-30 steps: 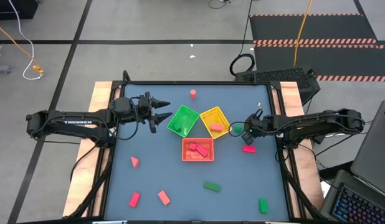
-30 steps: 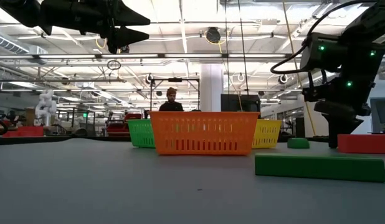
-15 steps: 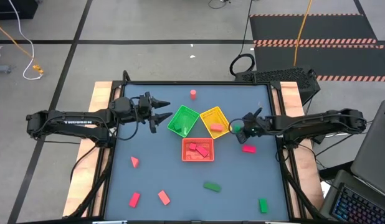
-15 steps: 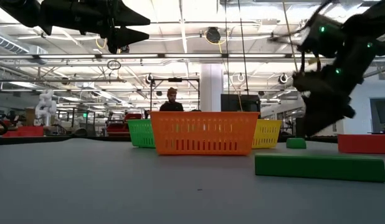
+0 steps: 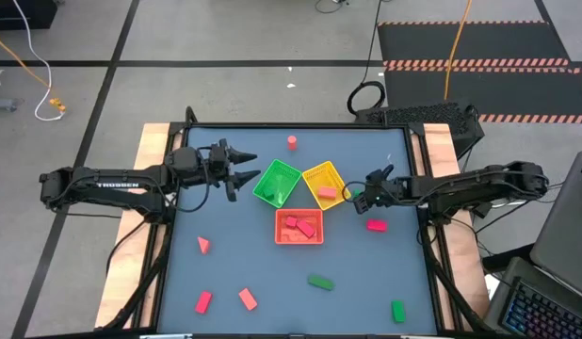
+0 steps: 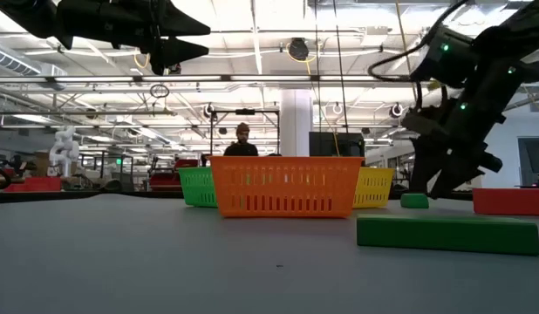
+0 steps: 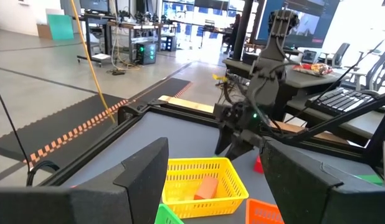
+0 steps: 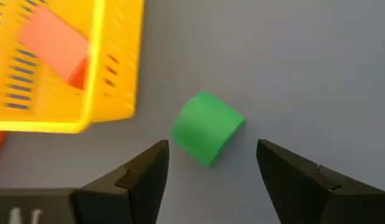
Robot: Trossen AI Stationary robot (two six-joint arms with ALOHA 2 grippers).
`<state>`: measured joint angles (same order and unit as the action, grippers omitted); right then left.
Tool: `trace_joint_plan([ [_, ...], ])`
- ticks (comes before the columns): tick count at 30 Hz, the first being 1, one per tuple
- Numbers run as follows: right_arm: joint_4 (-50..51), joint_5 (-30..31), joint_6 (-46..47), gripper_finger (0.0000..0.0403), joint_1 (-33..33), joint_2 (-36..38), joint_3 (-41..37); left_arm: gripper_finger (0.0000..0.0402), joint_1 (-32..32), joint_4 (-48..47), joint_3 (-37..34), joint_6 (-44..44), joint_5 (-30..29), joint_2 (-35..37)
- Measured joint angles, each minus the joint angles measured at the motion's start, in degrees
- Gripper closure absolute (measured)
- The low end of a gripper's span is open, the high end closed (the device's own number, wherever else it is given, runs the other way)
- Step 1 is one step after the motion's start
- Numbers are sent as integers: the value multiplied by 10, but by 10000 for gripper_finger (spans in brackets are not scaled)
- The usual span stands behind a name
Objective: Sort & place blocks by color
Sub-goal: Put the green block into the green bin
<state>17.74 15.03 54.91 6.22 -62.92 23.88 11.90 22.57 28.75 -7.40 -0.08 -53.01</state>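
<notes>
Four views: one overhead, one at surface level, two wrist-mounted.

High view: down at a slant from above, far enough to take in the whole surface [image 5: 272, 282] and both arms. Low view: level across the surface into the room behind, close behind a green brick [image 6: 448, 235]. Left wrist view: forward over the yellow tray [image 7: 199, 183] toward the right arm. Right wrist view: down, very near, onto a green cylinder [image 8: 207, 128] just beside that same yellow tray, shared with the high and low views.
</notes>
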Motion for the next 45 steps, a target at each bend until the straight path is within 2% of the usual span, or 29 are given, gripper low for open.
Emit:
trace_joint_plan([
  [8, -75, 0, -2, 167, 0, -43, 1, 149, 0, 0, 0, 0, 0, 0],
  [16, -56, 45, 9, 167, 1, -47, 1, 149, 0, 0, 0, 1, 0, 0],
  [26, -61, 48, -2, 167, 0, -92, 3, 149, 0, 0, 0, 1, 0, 0],
  [36, -53, 77, -36, 168, 0, -90, 2, 149, 0, -1, 0, 1, 0, 0],
  [40, -30, 90, -33, 190, 1, -90, 2, 149, 0, -1, 0, 1, 0, 0],
  [45, -7, 102, -34, 248, 1, -90, 2, 149, 0, -1, 0, 1, 0, 0],
])
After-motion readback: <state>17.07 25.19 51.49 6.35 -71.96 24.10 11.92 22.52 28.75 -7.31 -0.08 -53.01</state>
